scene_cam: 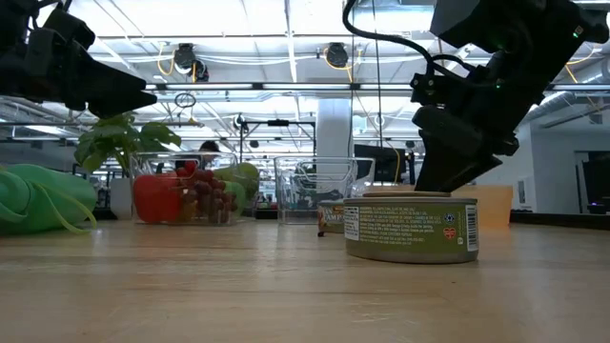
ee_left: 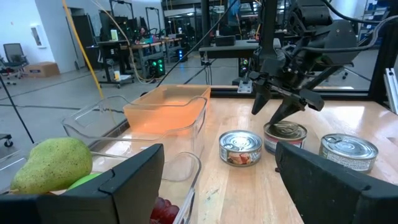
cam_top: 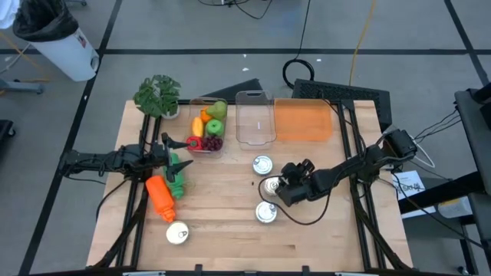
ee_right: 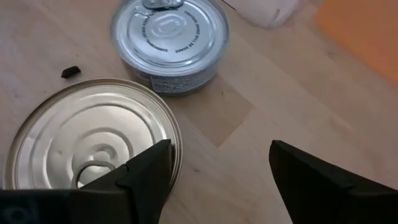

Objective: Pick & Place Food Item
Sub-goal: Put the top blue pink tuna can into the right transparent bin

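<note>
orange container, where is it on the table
In the high view the orange container sits at the table's far edge, right of centre, beside the clear container.

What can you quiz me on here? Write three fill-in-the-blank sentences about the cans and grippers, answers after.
The right gripper hovers over the middle can, jaws ____.
Near it stand ____ cans in all.
The bin beyond them is ____; the left gripper waits near the fruit container.
Missing: open; three; orange.
</note>
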### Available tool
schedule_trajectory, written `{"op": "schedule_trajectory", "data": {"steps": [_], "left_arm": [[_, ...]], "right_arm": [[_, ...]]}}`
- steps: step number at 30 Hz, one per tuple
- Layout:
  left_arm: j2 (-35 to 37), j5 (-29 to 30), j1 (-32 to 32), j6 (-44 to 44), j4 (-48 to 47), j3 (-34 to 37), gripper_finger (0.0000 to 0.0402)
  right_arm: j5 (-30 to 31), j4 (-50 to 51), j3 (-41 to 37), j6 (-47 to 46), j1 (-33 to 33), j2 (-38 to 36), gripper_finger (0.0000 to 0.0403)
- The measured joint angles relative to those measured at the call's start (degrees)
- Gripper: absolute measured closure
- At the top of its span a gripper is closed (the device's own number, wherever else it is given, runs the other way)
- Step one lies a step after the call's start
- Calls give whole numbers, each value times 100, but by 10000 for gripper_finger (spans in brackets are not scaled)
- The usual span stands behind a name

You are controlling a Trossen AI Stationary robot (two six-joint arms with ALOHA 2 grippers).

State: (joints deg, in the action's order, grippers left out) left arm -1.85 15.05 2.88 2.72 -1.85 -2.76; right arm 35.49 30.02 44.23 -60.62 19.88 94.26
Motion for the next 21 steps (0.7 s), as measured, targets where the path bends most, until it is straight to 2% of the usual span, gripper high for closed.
{"op": "schedule_trajectory", "data": {"steps": [6,13,21], "left_arm": [[0,0,0,0,0,0,78],[-1,1,0,0,-1,0,78],[-1,1,0,-2,0,0,78]], "right_arm": [[-376,90,-26,-12,-10,-146,147],[-916,569,-37,280,-174,-1086,147],[-2026,1129,-35,777,-766,-1535,147]]}}
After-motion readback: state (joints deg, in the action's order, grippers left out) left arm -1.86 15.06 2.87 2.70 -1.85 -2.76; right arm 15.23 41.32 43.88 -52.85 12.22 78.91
